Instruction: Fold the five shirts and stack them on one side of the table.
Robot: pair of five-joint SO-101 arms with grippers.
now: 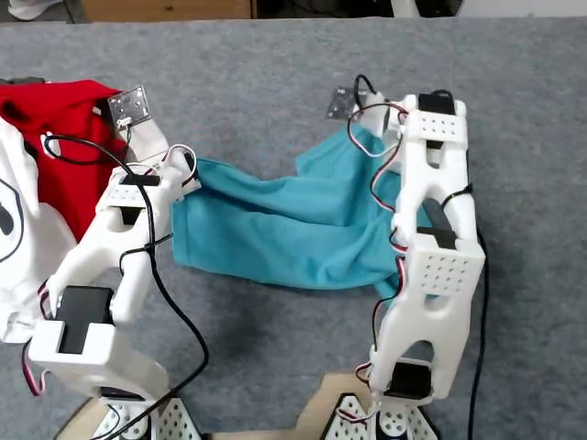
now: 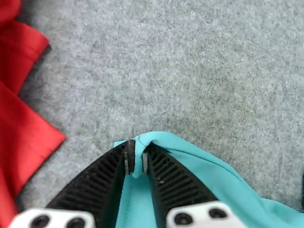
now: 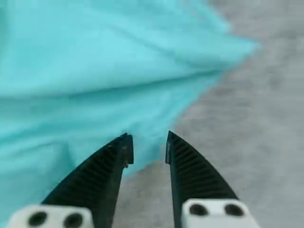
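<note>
Our left gripper (image 2: pixel 135 160) is clamped on a small pinched fold at the corner of the teal shirt (image 2: pixel 190 190), its jaws nearly together with the cloth between them. Our right gripper (image 3: pixel 148 145) has its jaws apart and holds nothing. It hangs over the edge of the same teal shirt, where cloth meets the grey table (image 3: pixel 266 118).

In the high view we count three shirts. One is the teal shirt (image 1: pixel 275 229), spread and rumpled at the middle of the table (image 1: pixel 275 64), between our two arms. One red shirt (image 1: pixel 55 119) lies crumpled at about 10 o'clock from it. One white shirt (image 1: pixel 18 252) lies at about 9 o'clock, touching the red one. The white shirt carries a dark printed mark, too little of it in view for us to read.
</note>
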